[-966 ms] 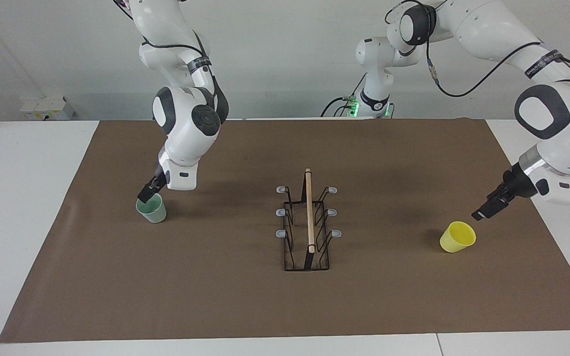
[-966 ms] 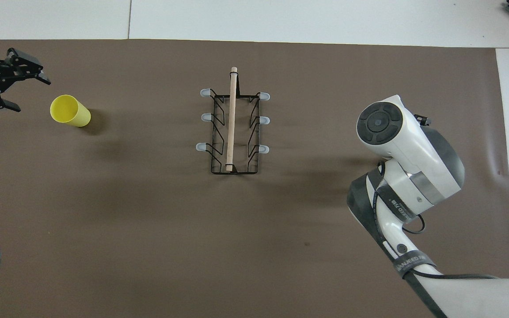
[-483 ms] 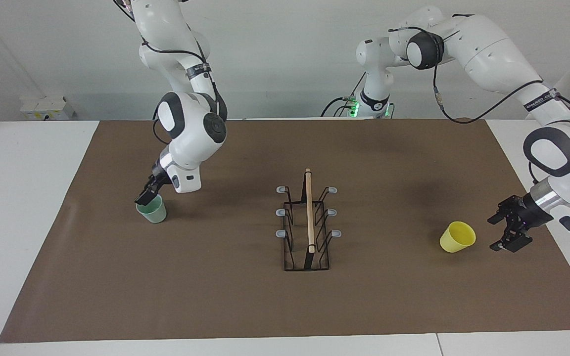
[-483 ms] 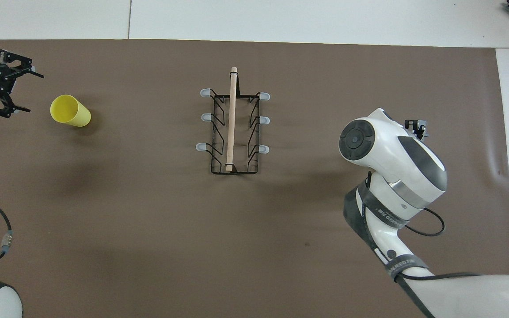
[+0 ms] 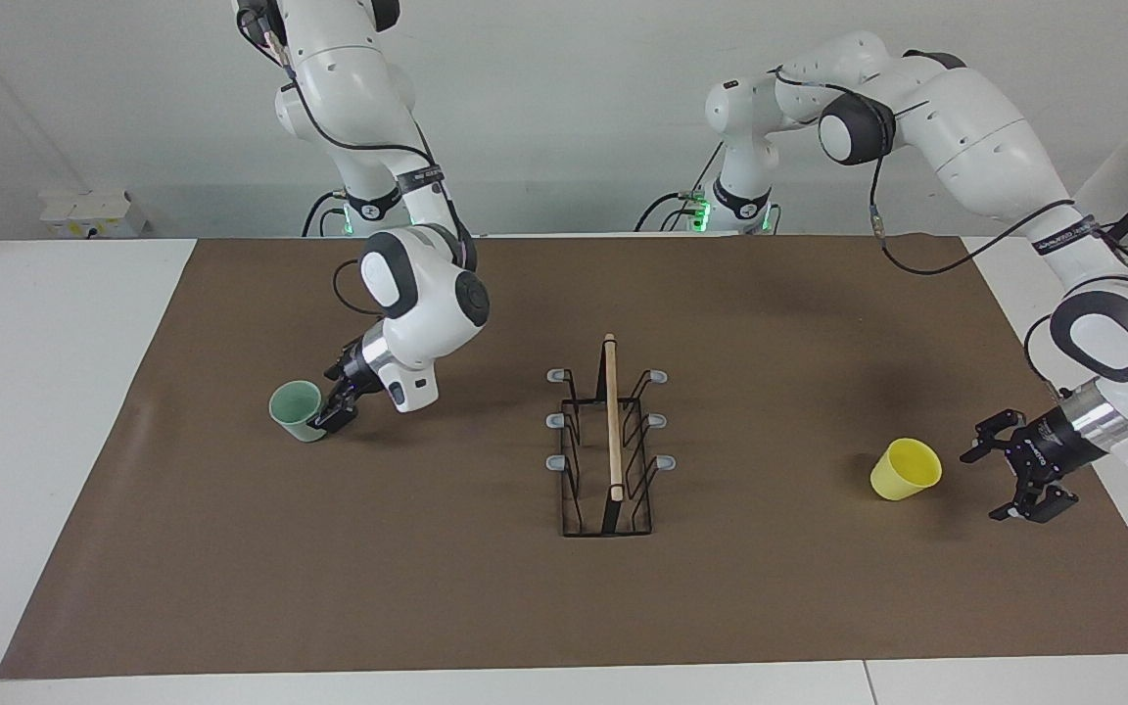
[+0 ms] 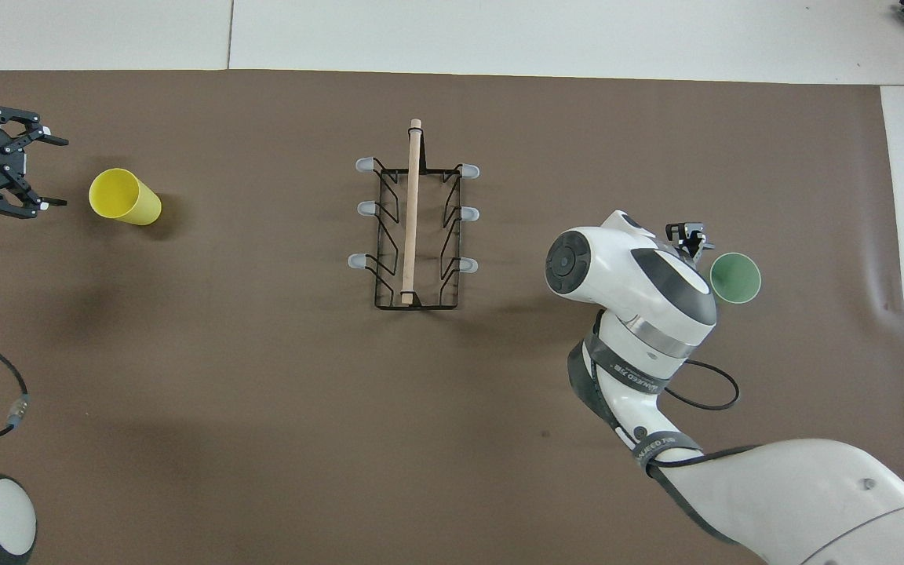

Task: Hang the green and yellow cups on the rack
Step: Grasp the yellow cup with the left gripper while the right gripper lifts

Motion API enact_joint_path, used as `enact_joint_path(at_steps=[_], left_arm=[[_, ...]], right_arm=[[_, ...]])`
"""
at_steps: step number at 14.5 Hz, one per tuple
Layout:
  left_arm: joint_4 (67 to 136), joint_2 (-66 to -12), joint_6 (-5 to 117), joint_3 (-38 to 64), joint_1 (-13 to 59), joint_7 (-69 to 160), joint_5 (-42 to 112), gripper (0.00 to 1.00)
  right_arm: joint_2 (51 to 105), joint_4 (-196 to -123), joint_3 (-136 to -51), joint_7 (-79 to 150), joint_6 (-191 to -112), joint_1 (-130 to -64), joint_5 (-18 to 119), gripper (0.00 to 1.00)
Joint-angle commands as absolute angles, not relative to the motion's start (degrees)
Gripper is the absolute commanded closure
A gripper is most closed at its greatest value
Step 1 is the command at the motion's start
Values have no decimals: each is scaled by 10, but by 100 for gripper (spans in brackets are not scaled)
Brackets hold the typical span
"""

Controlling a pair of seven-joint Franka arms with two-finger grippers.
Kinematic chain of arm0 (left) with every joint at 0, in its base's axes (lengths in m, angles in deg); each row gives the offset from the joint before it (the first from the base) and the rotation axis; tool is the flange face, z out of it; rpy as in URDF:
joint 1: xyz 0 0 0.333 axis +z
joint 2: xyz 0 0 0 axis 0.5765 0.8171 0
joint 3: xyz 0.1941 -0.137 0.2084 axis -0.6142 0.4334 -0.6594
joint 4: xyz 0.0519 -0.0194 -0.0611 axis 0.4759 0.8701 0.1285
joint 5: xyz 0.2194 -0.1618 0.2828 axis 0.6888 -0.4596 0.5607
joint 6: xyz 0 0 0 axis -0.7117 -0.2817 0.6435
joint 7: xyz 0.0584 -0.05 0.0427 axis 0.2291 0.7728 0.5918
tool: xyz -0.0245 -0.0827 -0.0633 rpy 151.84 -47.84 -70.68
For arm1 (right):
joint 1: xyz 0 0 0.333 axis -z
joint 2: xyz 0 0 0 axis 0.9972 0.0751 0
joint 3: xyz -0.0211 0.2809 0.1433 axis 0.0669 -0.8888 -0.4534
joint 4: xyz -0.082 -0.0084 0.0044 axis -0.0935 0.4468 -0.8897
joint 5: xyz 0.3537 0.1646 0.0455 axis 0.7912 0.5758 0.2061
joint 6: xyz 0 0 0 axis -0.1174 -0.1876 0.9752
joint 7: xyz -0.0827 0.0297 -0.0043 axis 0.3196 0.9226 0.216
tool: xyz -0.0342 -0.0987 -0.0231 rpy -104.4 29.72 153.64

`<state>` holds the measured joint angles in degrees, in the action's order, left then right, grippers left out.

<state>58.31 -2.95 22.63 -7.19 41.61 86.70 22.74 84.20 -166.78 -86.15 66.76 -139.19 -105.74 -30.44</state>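
The left claw is spread beside the yellow cup. The right claw is spread against the green cup. Between the cups stands the rack.

text: none legible | arm band: lettering, perhaps a brand, unreadable

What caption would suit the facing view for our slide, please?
Open left gripper beside yellow cup, open right gripper at green cup, rack between them.
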Motion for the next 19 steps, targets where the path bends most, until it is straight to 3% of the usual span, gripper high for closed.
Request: enact_joint_path(at_steps=[1,10,19], left_arm=[[598,-35,227,-82,414,924,195,0],[805,-137,213,-89,414,907,87,0],[924,-164,369,-88,366,913,-96,0]], right_arm=[[858,-1659,-862,662,-1404,-1057,-339,0],[876,-1703,-861,644,-1466,-1059,-399,0],[866,-1771,-861,618,-1487,-1038,-485,0]])
